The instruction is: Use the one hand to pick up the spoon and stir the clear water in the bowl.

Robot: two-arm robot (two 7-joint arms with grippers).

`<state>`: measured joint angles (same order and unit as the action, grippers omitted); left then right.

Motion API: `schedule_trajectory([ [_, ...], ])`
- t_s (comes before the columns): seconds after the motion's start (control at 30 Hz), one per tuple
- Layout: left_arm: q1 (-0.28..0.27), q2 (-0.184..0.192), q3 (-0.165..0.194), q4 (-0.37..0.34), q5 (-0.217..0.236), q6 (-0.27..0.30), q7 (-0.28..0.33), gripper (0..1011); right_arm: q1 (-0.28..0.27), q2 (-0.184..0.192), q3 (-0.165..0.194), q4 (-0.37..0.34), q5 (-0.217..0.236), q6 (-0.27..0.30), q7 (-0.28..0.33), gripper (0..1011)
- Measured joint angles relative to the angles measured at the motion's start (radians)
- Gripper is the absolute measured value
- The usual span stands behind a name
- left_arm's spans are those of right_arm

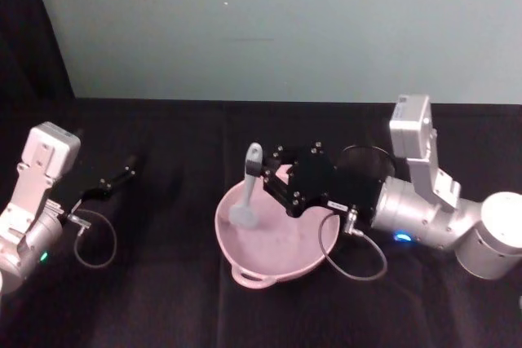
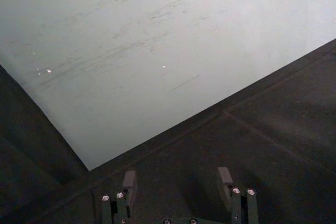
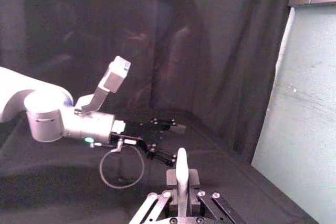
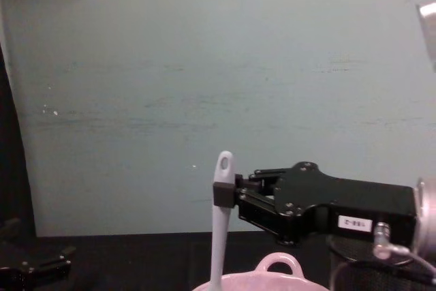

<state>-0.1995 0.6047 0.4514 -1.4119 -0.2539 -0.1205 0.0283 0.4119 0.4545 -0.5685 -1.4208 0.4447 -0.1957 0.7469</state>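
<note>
Nearest me sat the pink bowl (image 1: 287, 244), its small loop handle turned toward the robot, on the black-draped table (image 1: 163, 299). I had the right gripper (image 1: 265, 175) reaching in from the right, level over the bowl's far side, and its claw was clamped on the white spoon (image 1: 247, 189) high on the handle. From the chest view the spoon (image 4: 219, 236) stood close to upright. The oval hole at its end showed just above the pads, and the lower end dropped behind the bowl's rim (image 4: 272, 279). From the head view the spoon's scoop lay inside the bowl on the left side. I could not tell whether it touched the bottom, nor could I make out the water itself.

My left gripper (image 2: 177, 177) lay parked well off to the left, its claw spread wide with nothing in it. A black wire-mesh cup (image 1: 364, 160) stood just behind the working wrist.

By my reading, the pick-up was done and the stirring step was in hand. The next move called for a slow circling of the wrist. It needed the scoop low, the grip firm, and the sweep small enough to miss the rim and not nudge the cup.
</note>
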Motion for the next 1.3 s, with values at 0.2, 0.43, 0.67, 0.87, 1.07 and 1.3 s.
schedule_trajectory([
  [0.2,0.000,0.000,0.000,0.000,0.000,0.000,0.000,1005,0.040,-0.035,-0.005,0.068,-0.002,-0.017,0.002,123],
  [0.43,0.000,0.000,0.000,0.000,0.000,0.000,0.000,1005,0.075,-0.050,0.014,0.135,-0.020,-0.029,-0.028,123],
  [0.67,0.000,0.000,0.000,0.000,0.000,0.000,0.000,1005,0.064,-0.021,0.049,0.128,-0.029,-0.024,-0.056,123],
  [0.87,0.000,0.000,0.000,0.000,0.000,0.000,0.000,1005,0.021,0.026,0.075,0.064,-0.042,-0.001,-0.080,123],
  [1.07,0.000,0.000,0.000,0.000,0.000,0.000,0.000,1005,-0.020,0.066,0.087,-0.004,-0.048,0.022,-0.084,123],
  [1.3,0.000,0.000,0.000,0.000,0.000,0.000,0.000,1005,-0.062,0.087,0.078,-0.075,-0.038,0.036,-0.061,123],
])
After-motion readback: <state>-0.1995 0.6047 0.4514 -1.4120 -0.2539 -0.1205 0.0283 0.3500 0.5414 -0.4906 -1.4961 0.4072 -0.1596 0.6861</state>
